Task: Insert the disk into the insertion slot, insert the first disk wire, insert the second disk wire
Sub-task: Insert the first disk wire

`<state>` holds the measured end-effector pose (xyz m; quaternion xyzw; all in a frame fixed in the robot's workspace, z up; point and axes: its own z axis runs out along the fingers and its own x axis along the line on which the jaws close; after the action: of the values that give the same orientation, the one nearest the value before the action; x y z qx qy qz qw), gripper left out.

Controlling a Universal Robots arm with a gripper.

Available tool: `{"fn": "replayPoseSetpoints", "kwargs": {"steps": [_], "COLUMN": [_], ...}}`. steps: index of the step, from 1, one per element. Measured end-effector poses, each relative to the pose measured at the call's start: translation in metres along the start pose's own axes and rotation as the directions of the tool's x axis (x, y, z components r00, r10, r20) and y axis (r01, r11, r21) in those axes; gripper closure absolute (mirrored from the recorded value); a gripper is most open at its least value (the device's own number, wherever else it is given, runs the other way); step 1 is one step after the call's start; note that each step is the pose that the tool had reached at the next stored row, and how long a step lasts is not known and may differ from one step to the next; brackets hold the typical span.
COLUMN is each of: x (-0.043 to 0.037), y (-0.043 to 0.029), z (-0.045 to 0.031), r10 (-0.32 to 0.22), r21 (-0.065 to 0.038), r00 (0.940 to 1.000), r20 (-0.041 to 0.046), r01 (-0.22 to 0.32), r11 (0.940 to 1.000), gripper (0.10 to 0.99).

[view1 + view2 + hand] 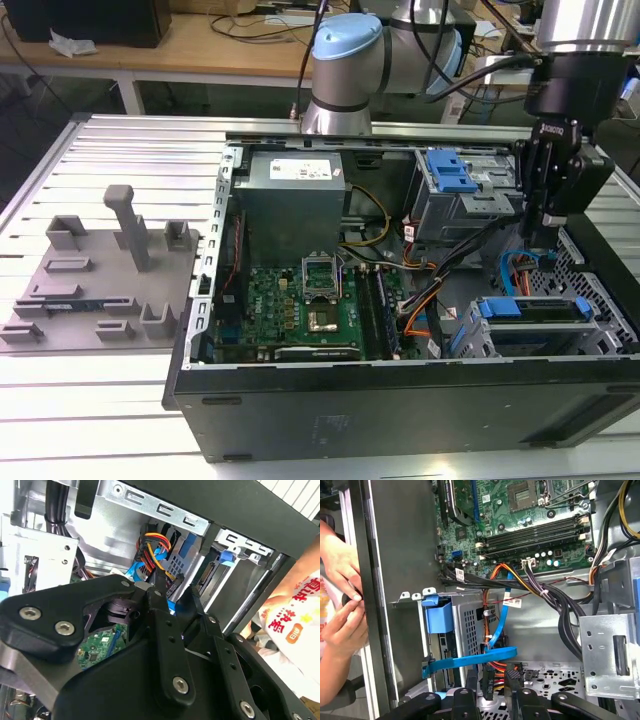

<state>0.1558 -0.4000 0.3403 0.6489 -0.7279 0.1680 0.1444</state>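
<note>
The open computer case [400, 400] holds the insertion slot [465, 330] at its near corner on the exterior view's right, and the disk [530, 310] sits inside that cage. Just beyond, the gripper [492, 681] pinches the first disk wire [150, 547] by its dark plug, fingers narrow; the second disk wire [470, 660] loops beside it.

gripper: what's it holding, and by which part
The gripper appears shut on the first disk wire, pinched at its small dark plug end.
</note>
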Motion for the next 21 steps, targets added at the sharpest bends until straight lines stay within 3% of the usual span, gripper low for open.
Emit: {"fn": "replayPoseSetpoints", "kwargs": {"steps": [3, 4, 6, 7, 12, 21], "x": [-0.0006, -0.0009, -0.0018, -0.0019, -0.0024, -0.0063], "y": [0.0003, 0.0007, 0.0034, 0.0072, 0.0096, 0.0076], "z": [0.0002, 0.0004, 0.0008, 0.0008, 0.0012, 0.0020], "r10": [0.001, 0.005, 0.018, 0.020, 0.020, 0.019], "r21": [0.003, 0.011, 0.038, 0.043, 0.045, 0.046], "r00": [1.0000, 1.0000, 0.9998, 0.9998, 0.9997, 0.9997], "r20": [-0.0008, -0.0014, -0.0035, -0.0076, -0.0121, -0.0122], "r01": [-0.001, -0.005, -0.018, -0.019, -0.020, -0.018], "r11": [1.0000, 0.9999, 0.9991, 0.9989, 0.9988, 0.9988], "gripper": [0.737, 0.737, 0.737, 0.737, 0.737, 0.737]}}
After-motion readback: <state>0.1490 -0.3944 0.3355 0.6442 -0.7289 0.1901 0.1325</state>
